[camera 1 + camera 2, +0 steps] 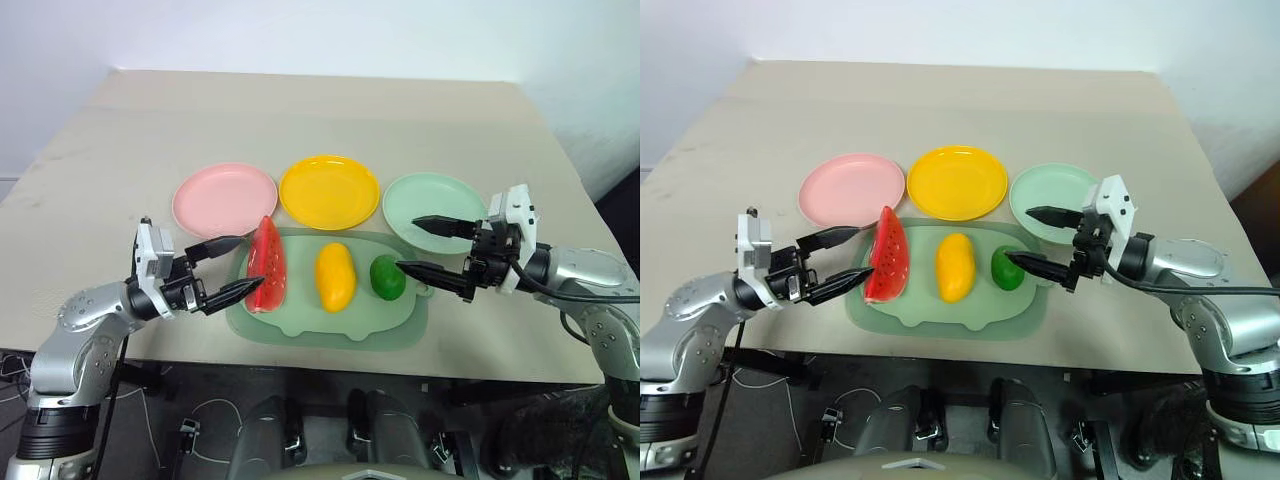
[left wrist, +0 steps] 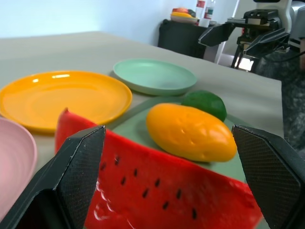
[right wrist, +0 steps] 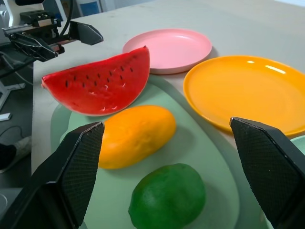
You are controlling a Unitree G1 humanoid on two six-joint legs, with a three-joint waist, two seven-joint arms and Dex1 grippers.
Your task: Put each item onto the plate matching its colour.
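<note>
On the green tray (image 1: 300,325) lie a red watermelon wedge (image 1: 267,266), a yellow mango (image 1: 334,276) and a dark green round fruit (image 1: 387,277), side by side. Behind the tray stand a pink plate (image 1: 224,198), a yellow plate (image 1: 329,192) and a mint green plate (image 1: 432,200), all bare. My left gripper (image 1: 232,267) is open just left of the watermelon, fingers pointing at it without touching. My right gripper (image 1: 432,247) is open just right of the green fruit, holding nothing. The left wrist view shows the watermelon (image 2: 162,181) close between the fingers.
The tray sits near the table's front edge (image 1: 330,368). A broad stretch of beige tabletop (image 1: 300,110) lies behind the plates. Cables lie on the floor below the table.
</note>
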